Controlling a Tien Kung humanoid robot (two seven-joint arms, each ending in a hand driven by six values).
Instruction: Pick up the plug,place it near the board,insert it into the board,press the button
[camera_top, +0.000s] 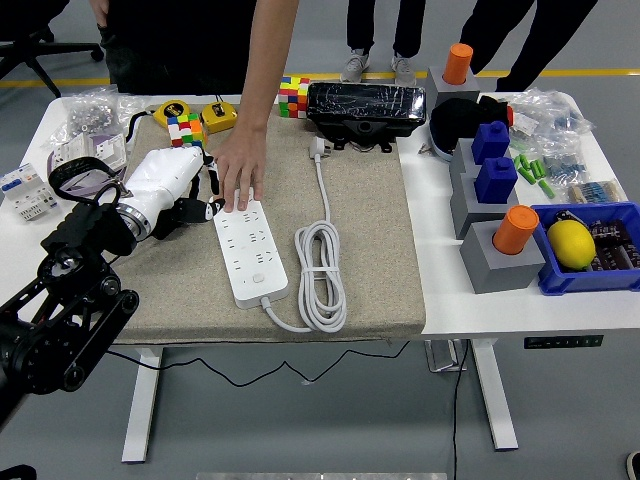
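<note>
The white power strip (250, 256) lies lengthwise on the beige mat (370, 250), left of centre. Its white cable (321, 266) coils to the right and runs up to the white plug (318, 148), which lies on the mat near the black case. A person's hand (241, 176) rests on the strip's far end. My left hand (192, 207), black with a white wrist cover, sits just left of the strip's far end, off the strip and holding a small black plug. The white plug is well away from it.
A black case (365, 108) and a Rubik's cube (293, 95) stand behind the mat, with a second cube (183, 128) and yellow tape measures (219, 116) at back left. Grey blocks with blue and orange pieces (505, 245) and a blue bin (600, 270) holding a lemon crowd the right side.
</note>
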